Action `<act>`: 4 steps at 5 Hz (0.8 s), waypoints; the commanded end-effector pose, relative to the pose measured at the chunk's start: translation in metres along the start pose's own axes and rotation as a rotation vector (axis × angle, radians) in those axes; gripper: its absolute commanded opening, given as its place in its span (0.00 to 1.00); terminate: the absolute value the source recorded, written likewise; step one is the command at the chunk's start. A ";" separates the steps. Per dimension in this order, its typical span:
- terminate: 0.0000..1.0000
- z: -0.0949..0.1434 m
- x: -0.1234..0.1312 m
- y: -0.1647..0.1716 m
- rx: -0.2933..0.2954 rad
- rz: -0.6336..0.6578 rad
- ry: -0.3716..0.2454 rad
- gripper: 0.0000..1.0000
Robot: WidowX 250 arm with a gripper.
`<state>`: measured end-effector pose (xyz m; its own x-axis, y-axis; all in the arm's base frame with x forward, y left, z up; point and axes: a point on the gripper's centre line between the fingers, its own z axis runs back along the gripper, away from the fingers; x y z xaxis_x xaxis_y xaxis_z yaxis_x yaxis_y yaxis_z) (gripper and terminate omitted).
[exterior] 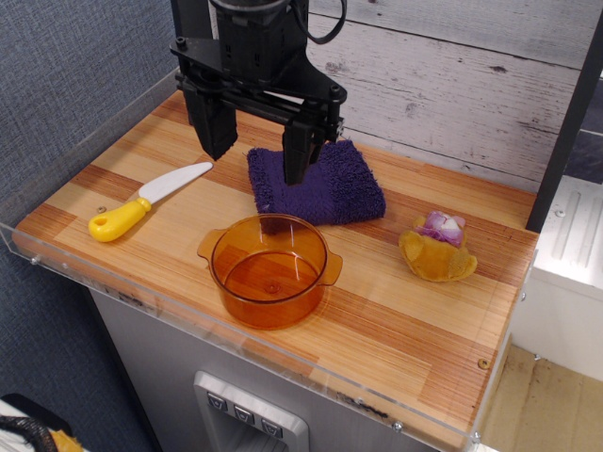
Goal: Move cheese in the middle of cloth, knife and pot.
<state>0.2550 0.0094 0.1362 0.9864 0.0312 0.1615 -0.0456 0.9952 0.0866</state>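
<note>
Knife (149, 201) diagonal, blade up-right

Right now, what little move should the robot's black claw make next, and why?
Probably it should swing toward the small yellow-orange cheese wedge and stop above it. The black gripper hangs open and empty over the fluffy dark purple cloth, while the cheese sits under a small purple-and-white toy, far from the white-bladed, yellow-handled toy knife and clear amber plastic pot.
</note>
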 end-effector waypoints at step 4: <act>0.00 0.039 0.043 -0.028 0.030 -0.060 -0.033 1.00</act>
<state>0.2916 -0.0234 0.1688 0.9886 -0.0336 0.1465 0.0143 0.9913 0.1307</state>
